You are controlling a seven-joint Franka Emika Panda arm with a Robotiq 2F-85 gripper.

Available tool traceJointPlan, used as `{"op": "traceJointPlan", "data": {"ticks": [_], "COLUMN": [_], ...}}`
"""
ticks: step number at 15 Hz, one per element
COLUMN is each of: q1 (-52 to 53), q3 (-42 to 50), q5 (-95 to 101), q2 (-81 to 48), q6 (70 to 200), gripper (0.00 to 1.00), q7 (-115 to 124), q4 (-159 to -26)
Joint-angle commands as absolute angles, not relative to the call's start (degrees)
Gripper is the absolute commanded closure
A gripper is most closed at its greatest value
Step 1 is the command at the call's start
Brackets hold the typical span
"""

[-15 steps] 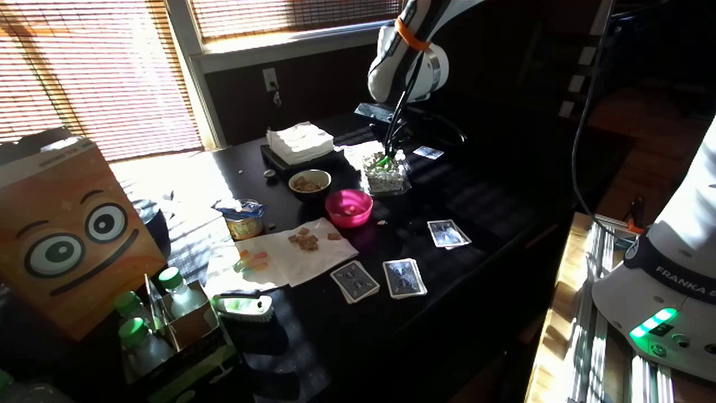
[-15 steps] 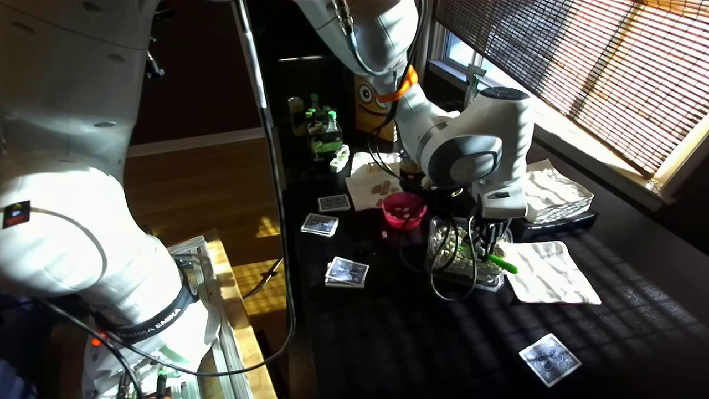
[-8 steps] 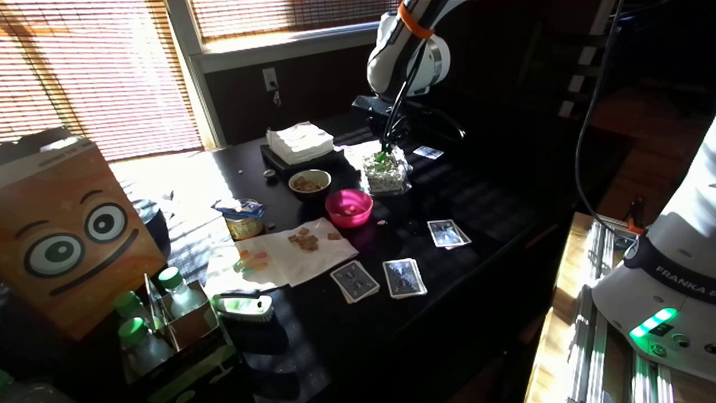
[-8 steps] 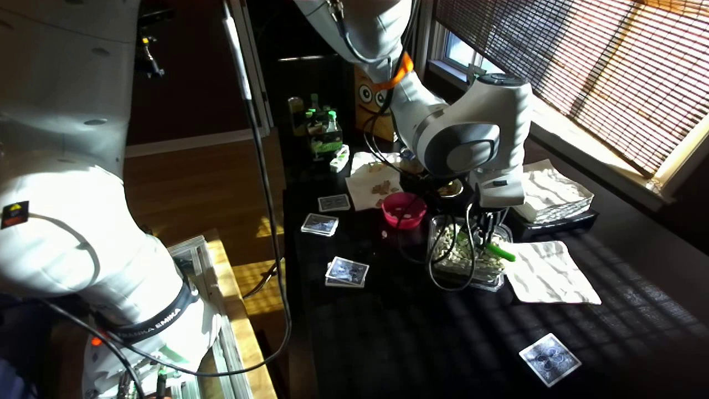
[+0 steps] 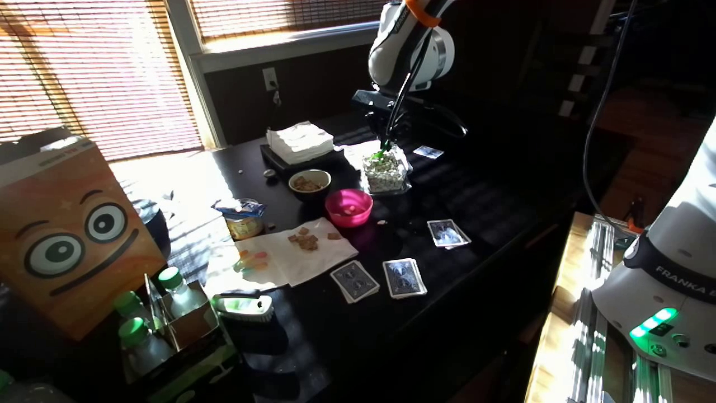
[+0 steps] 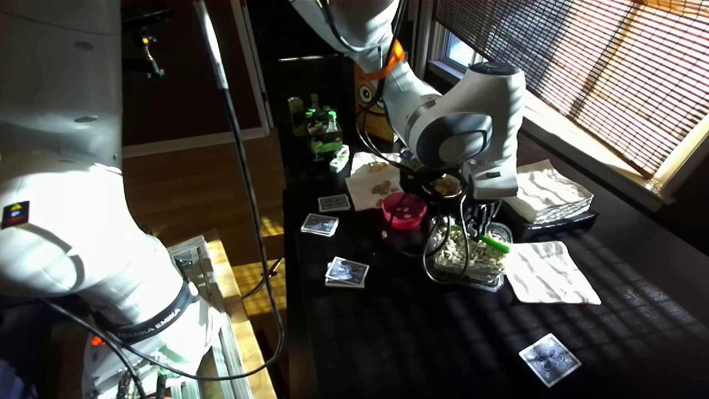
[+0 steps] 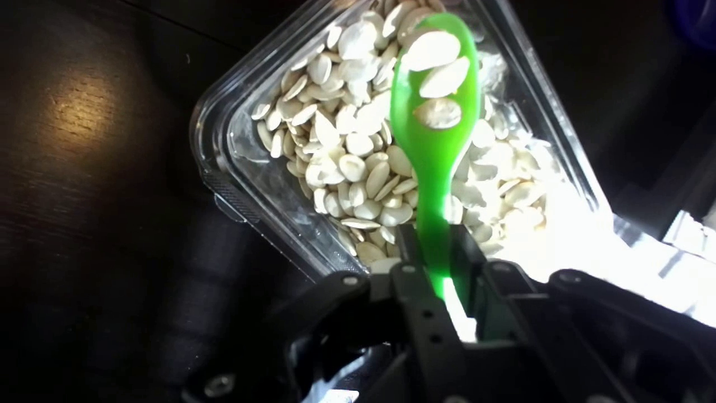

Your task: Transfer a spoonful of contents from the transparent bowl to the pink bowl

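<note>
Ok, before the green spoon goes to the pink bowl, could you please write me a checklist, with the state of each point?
1. Pincer shut on the green spoon: ok.
2. Seeds on the spoon: ok, three are visible.
3. Spoon higher than the rim of the clear container: cannot tell.
4. Pink bowl upright and open on top: ok.
5. Space beside the pink bowl free of stray pieces: not ok, one pale piece lies there.

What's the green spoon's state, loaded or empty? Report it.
Loaded, not heaped: in the wrist view, at least three pale seeds lie on the green spoon held in the claw.
</note>
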State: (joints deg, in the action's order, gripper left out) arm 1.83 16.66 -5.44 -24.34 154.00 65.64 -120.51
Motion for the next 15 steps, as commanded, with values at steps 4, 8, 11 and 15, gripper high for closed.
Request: {"op": "traceJointPlan", "data": {"ticks": [4, 8, 11, 15], "q1": [-0.8, -2.83, -2.63, -2.16], "q3": [13.5, 10.59, 10.07, 9.52], "q5": [-8.02, -11.26, -10.98, -9.95], "q2": [-21.73, -18.02, -15.71, -12.73], "q6": [153.61, 151.35, 148.81, 145.52], "gripper": [0.95, 0.95, 0.95, 0.95], "q7": [63.12, 59.81, 58.53, 57.25], "q4": [-121.71, -122.64, -123.23, -124.17]}}
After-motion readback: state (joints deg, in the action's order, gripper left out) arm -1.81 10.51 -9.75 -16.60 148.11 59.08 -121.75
